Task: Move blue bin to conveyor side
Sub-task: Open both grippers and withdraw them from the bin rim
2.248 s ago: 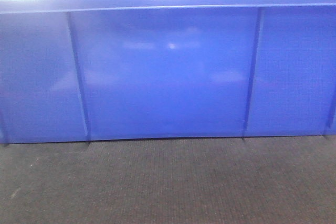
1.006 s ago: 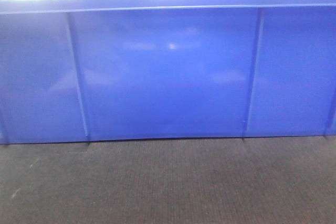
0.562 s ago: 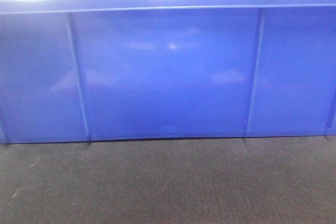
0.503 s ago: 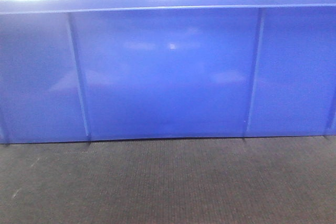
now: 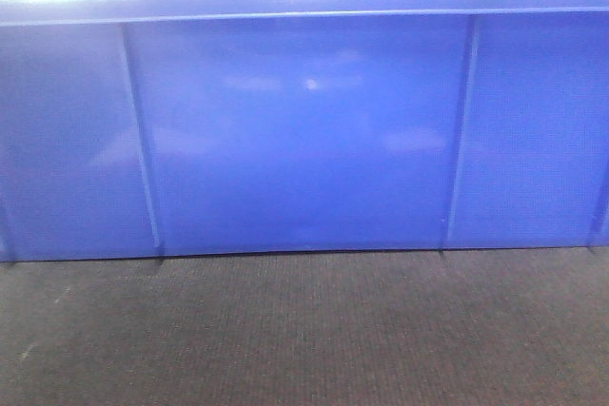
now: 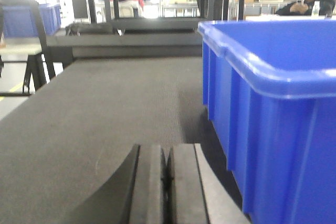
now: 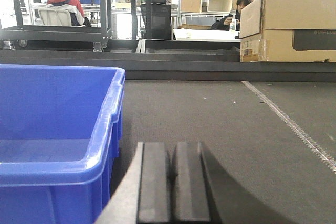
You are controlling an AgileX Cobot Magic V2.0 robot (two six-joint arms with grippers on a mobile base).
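Glossy royal-blue rectangular plastic bin (image 5: 304, 130), smooth walls w/ thin vertical ribs, lipped rim, sits upright, open top up, on the dark grey woven-texture conveyor belt (image 5: 304, 330). Long side faces the front cam; long axis runs left-right. Left gripper (image 6: 167, 187) beside bin's left end, pads pressed together, holding nothing. Right gripper (image 7: 172, 184) by its right end, jaws likewise closed, empty.

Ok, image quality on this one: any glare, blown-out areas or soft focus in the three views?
Front view: soft glare patches on the blue bin wall, top-left corner blown out white. Left wrist view: background at upper left overexposed, the shut left gripper blurred up close. Right wrist view: evenly lit, the shut right gripper soft, the cardboard box reasonably sharp.
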